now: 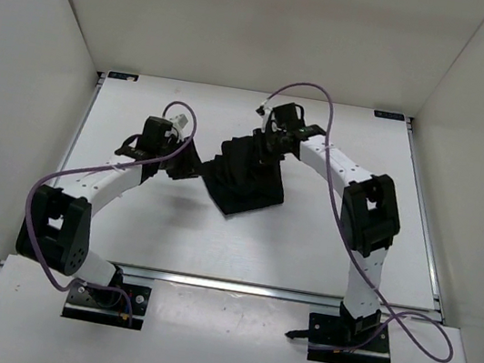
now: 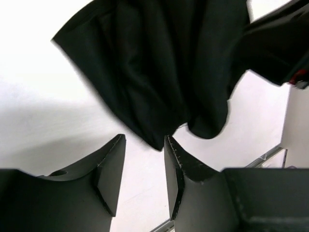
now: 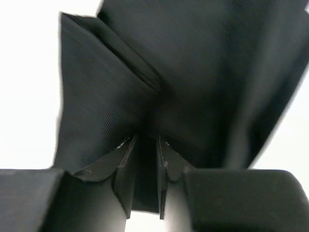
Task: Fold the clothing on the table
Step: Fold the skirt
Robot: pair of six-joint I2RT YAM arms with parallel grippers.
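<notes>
While the left claw stands partly open with nothing between its fingers, we see the lowest fold of the clothing hanging just beyond its tips. Whether the cloth brushes them we cannot tell. The white table shows under and to the left of this claw.

From above, the black clothing sits bunched just to the right of the left claw and on the near side of the right claw, so it lies between the two. Its lower part rests on the table, and its upper part rises in ridged folds toward the right claw.

Further on, the right claw is nearly closed. Its wrist camera shows dark cloth through the narrow gap between its fingers, so we read the clothing as lying beyond them. The fabric spreads ahead of the claw in broad creased panels, with one sharp fold running up and to the left.

A purple cable arcs above the right arm, and white walls close the scene beyond both claws.
</notes>
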